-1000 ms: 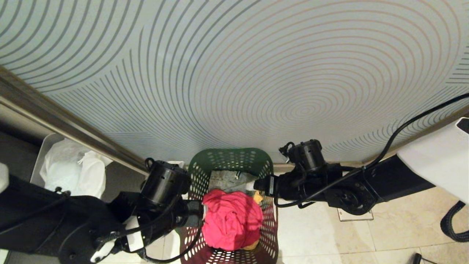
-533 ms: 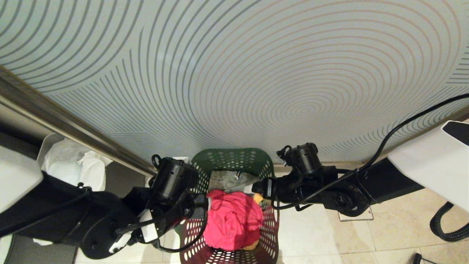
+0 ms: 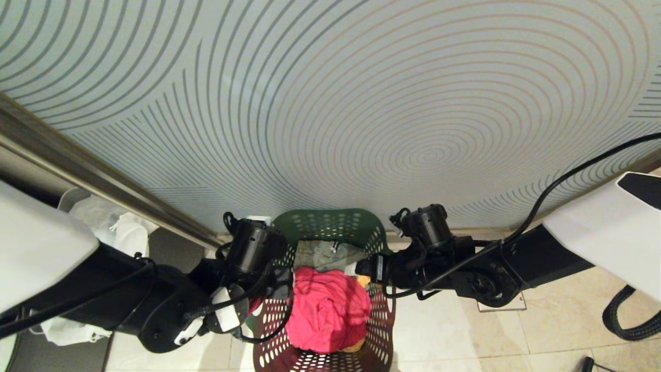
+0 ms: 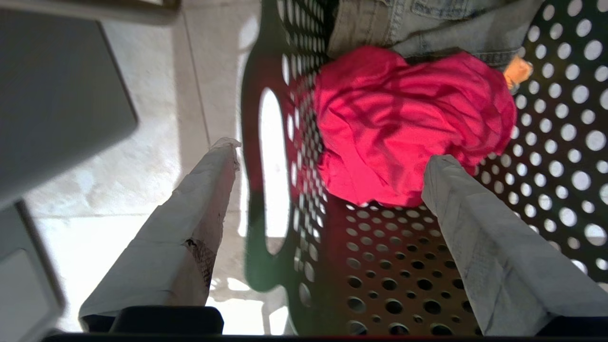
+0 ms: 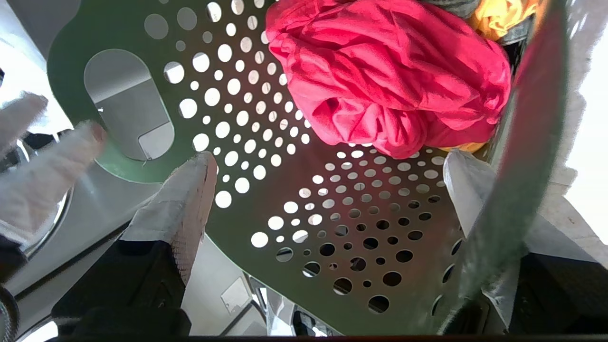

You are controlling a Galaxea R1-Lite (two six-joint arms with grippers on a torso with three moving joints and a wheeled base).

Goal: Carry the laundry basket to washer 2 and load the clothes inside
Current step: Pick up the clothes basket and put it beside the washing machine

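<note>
1. Where the tiled floor meets the ring-patterned wall, set against it: the laundry basket, dark green and perforated.
2. Heaped inside, near the middle: the clothes, with a pink-red garment on top, a denim piece toward the wall-side rim, a yellow-orange cloth peeking at the right rim.
3. At the basket's left rim: left gripper, spread wide, one finger outside the wall by the slot handle, the other inside beside the pink garment, gripping nothing.
4. At the right rim: right gripper, likewise wide, straddling the right wall.
5. Far left: grey bin holding a white bag.
</note>
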